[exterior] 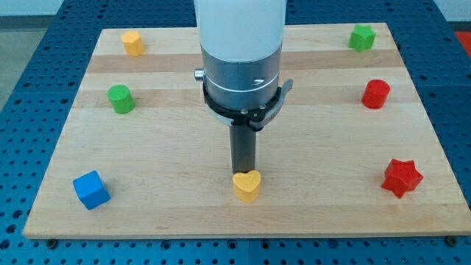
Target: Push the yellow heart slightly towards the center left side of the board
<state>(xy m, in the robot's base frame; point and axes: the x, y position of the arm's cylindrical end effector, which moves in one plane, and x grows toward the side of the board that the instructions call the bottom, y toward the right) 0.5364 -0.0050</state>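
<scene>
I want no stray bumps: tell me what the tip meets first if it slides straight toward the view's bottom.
My tip sits just above the yellow heart in the view, seemingly touching it, so the heart comes first. Beyond it I see only bare board to the edge, though the contact is hard to judge from one view.

A small yellow heart (247, 185) is seen lying flat on the table (169, 206), near the view's bottom edge and about the middle from left to right. Its pointed end is turned toward the view's bottom.

The yellow heart (247, 185) hides my tip's very end.
</scene>
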